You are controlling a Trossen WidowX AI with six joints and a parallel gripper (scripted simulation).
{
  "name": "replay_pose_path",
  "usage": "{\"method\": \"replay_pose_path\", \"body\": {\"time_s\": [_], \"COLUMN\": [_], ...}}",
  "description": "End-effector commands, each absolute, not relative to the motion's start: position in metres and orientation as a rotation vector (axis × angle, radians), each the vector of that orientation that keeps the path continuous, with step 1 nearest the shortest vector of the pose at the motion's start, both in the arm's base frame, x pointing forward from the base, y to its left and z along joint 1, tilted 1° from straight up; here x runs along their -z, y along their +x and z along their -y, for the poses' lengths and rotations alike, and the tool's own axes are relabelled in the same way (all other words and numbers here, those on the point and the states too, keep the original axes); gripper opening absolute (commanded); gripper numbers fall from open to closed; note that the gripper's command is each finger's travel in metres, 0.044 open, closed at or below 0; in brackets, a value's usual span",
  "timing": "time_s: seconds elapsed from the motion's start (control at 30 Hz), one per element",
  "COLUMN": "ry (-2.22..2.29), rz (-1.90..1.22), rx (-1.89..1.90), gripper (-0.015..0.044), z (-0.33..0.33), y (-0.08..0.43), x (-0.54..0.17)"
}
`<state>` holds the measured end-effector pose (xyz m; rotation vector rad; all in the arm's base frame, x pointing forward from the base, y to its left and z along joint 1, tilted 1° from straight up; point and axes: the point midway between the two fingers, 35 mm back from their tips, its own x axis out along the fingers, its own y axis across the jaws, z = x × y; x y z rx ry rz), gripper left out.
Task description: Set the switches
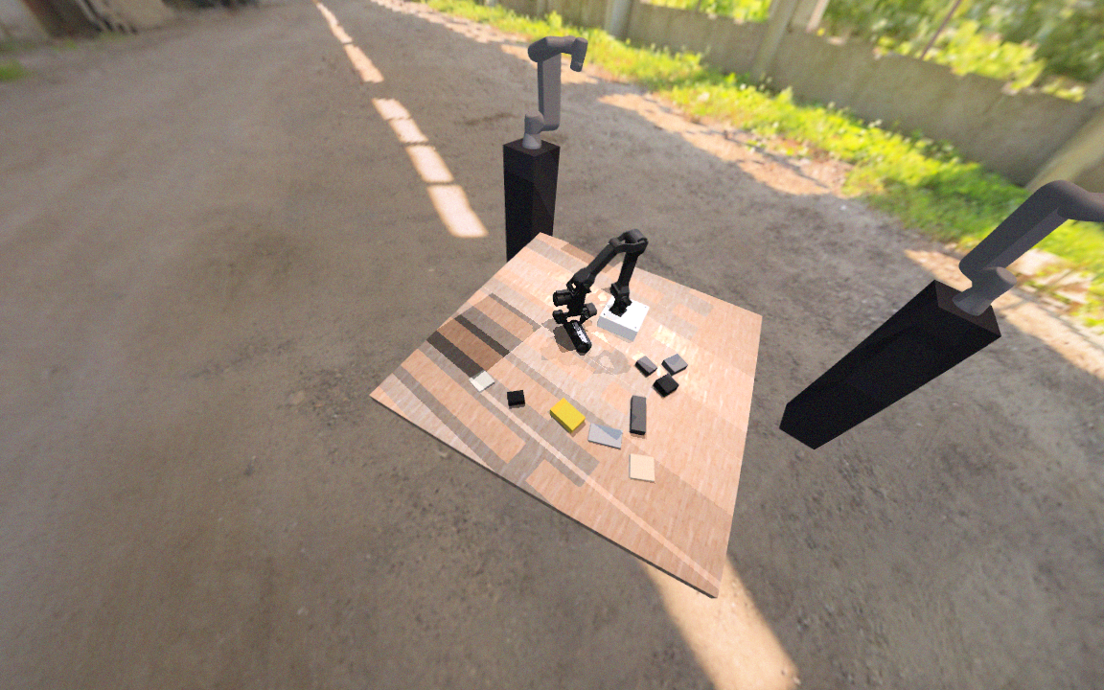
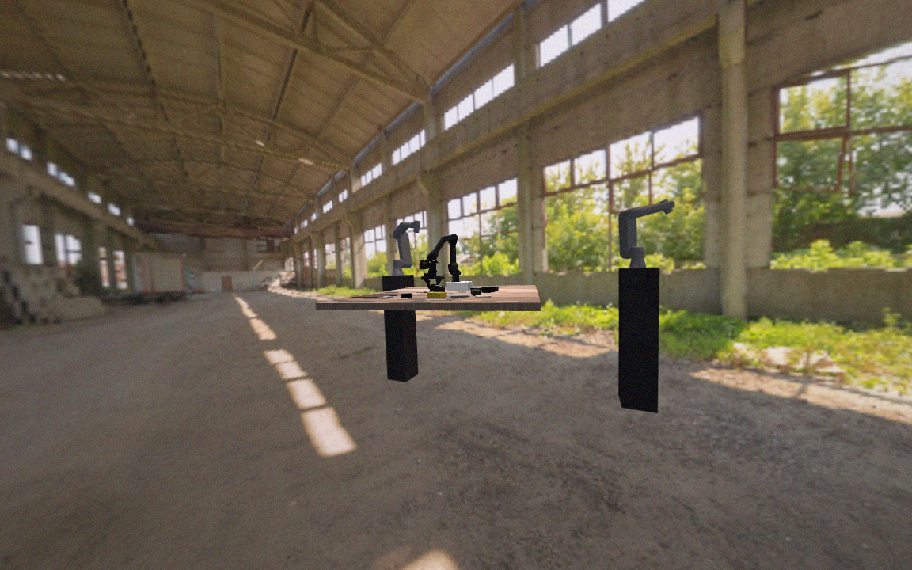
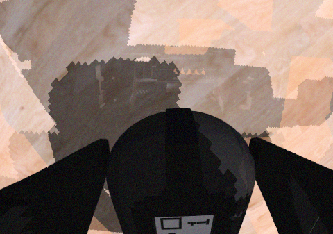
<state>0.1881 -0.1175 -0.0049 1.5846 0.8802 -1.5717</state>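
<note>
The dark controller unit (image 1: 574, 331) (image 2: 435, 288) (image 3: 149, 164) is held tilted off the bench (image 1: 693, 480), close above it, in front of the arm's base. My gripper (image 1: 575, 318) (image 3: 180, 147) is shut on it, with one finger against each side. In the wrist view the unit's rounded end faces the camera. Part of a white label (image 3: 184, 223) shows at the bottom edge, with one empty square outline and a printed mark; the rest is cut off. Pale markings also show on the unit in the top view, too small to read. The rocker switches cannot be made out.
A white box (image 1: 624, 319) is under the arm's base. Further out lie a yellow block (image 1: 567, 415), a grey plate (image 1: 605, 435), a long dark bar (image 1: 638, 414), a beige square (image 1: 641, 468), a small black block (image 1: 516, 398), a pale square (image 1: 482, 379) and several dark blocks (image 1: 666, 384).
</note>
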Motion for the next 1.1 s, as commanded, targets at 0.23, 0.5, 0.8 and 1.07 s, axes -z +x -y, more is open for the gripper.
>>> {"method": "replay_pose_path", "body": {"time_s": [0.23,0.5,0.8,1.07], "ry": [1.588,1.588,1.582,1.582], "rz": [-0.907,-0.905,-0.885,-0.885], "rx": [1.566,1.567,1.571,1.571], "gripper": [0.0338,0.0338,0.044,0.044], "z": [0.1142,0.1145,0.1175,0.1175], "y": [0.1866,0.1868,0.1877,0.1877], "x": [0.0164,0.0188,0.0168,0.0168]}}
